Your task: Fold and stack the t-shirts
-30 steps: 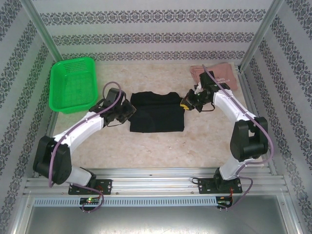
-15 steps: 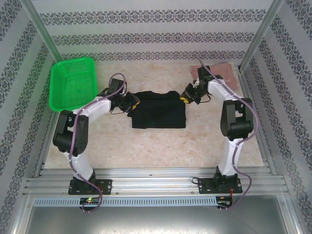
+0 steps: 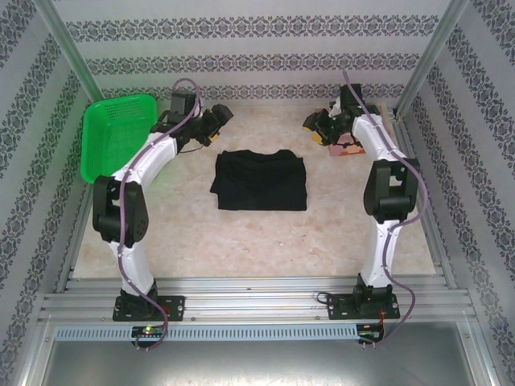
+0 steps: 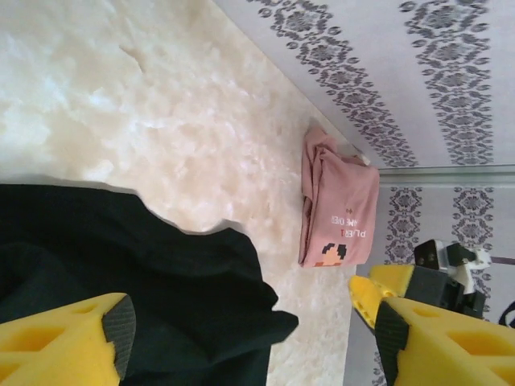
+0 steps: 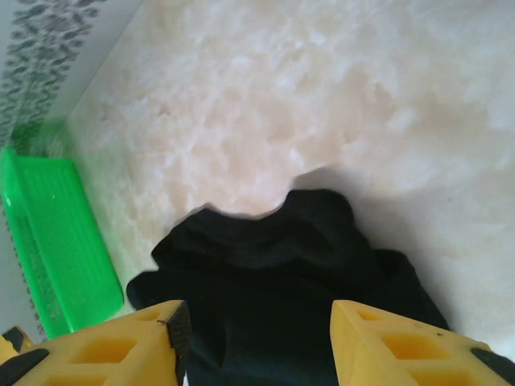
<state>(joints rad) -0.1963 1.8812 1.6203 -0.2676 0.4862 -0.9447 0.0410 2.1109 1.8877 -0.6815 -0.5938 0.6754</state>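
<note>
At the near edge of the worktop [image 3: 257,241], both arm bases are sitting bolted on an aluminium rail. Both arms are reaching far out, elbows raised, wrists bending in toward the middle.

Left claw [image 3: 217,117]: hovering above the worktop beyond the black t-shirt's [image 3: 260,180] far left corner. In the left wrist view this claw [image 4: 249,330] is showing yellow fingers [image 4: 64,350] spread wide, gripping nothing.

Right claw [image 3: 315,127]: hanging beyond the shirt's far right corner. In the right wrist view this claw [image 5: 257,322] is standing parted, gripping nothing, with the black t-shirt [image 5: 282,305] lying below the gap.

Surface: pale marbled cream, bare around the cloth. Walls are carrying grey floral wallpaper bands; metal posts are rising at the far corners.

The black t-shirt is lying folded at the centre, a flat rectangle, long axis running left to right, with what looks like the collar end pointing to the far wall.

A green basket [image 3: 117,137] is sitting at the far left. The pink t-shirt [image 3: 348,148] is lying folded in the far right corner, partly under the right arm; the left wrist view is showing its [image 4: 338,213] white text and dark graphic facing up.
</note>
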